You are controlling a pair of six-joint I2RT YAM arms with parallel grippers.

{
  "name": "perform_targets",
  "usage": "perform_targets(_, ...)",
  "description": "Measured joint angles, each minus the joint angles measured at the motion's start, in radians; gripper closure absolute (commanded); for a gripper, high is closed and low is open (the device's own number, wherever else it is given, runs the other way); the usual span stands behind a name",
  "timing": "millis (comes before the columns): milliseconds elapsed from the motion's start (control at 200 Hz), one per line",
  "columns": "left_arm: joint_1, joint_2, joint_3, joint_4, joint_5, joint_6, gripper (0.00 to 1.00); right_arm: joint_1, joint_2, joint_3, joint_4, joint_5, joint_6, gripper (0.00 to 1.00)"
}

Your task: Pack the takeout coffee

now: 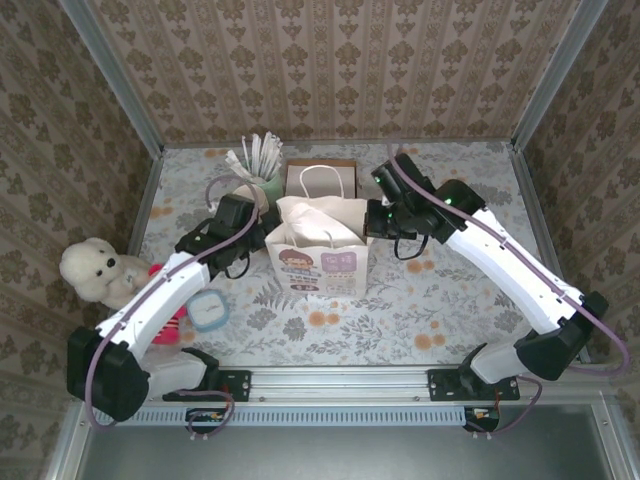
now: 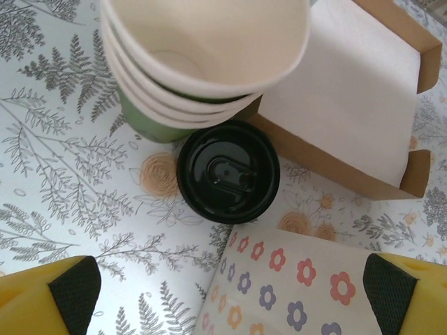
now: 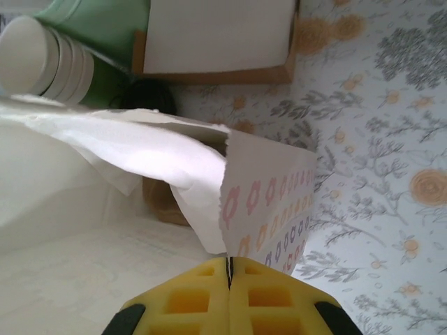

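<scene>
- top view: a paper bag (image 1: 318,255) stands open in the middle of the worktop (image 1: 450,300). the left arm (image 1: 165,285) reaches to the bag's back-left corner. the right arm (image 1: 500,255) reaches to the bag's right rim, where the right tool (image 1: 373,222) meets the paper.
- left wrist view: the coffee cup (image 2: 228,172) stands upright on the worktop with its black lid facing up. it is straight ahead of the left tool (image 2: 230,307) and centred between its fingers (image 2: 70,296), which are spread wide and hold nothing. a tilted stack of cream cups (image 2: 202,63) lies just beyond the cup, touching it or nearly so. a brown box (image 2: 335,160) sits just to its right. the bag's flowered side lies just beside the cup on the near side, between cup and tool. the left arm looks the nearer one for the pick. because the cup's long axis is vertical and it is hemmed in on three sides, the tool probably has to close around its wall from above.
- right wrist view: the right tool's fingers are pressed together at the bag's rim and seem to be pinching the paper there. the cup's lid shows as a dark patch (image 3: 150,98) past the bag's far wall, so this arm is across the bag from the cup and looks better suited to holding the mouth open.
</scene>
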Motion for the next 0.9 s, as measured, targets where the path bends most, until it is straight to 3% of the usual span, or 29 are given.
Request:
perform_targets(390, -0.005, 0.080, 0.080, 0.021, 0.002, 0.000, 0.00, -0.163, 0.095, 0.061, 0.052, -0.132, -0.121, 1.00)
perform_targets(900, -0.018, 0.181, 0.167, 0.027, 0.012, 0.016, 0.00, -0.188, 0.148, 0.079, 0.100, -0.165, -0.120, 0.98)
